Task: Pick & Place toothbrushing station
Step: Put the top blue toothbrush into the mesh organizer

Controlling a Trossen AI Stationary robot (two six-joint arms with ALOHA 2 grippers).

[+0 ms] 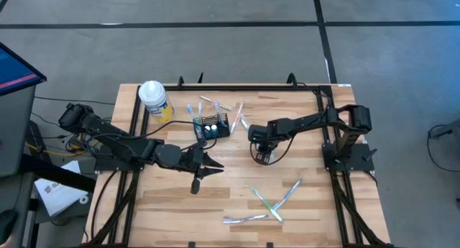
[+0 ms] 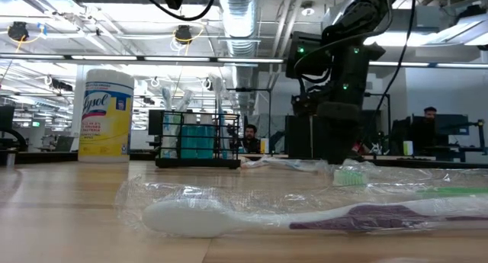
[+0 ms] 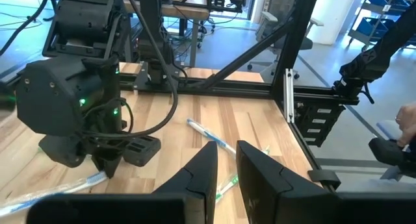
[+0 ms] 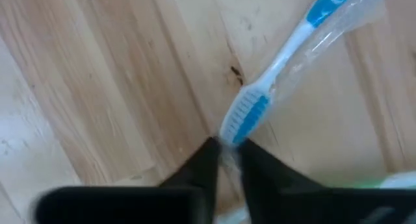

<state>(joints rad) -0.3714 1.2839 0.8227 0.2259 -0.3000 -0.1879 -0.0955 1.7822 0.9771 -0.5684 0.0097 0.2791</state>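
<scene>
From above, the black wire-mesh caddy (image 1: pixel 213 126) is sitting near the table's far edge beside the yellow canister (image 1: pixel 154 100), while in its wrist view the right gripper (image 4: pixel 225 152) is closing on a blue-bristled toothbrush (image 4: pixel 260 100), and the left gripper (image 3: pixel 225 160) is hovering nearly closed, empty.

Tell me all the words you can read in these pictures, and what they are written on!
"Lysol": on the yellow wipes tub with the white lid, seen in the low view.
The smaller print under that name on the same tub is too small to read.
Nothing can be read on the wrapped toothbrushes, the black wire caddy or the arms.
</scene>
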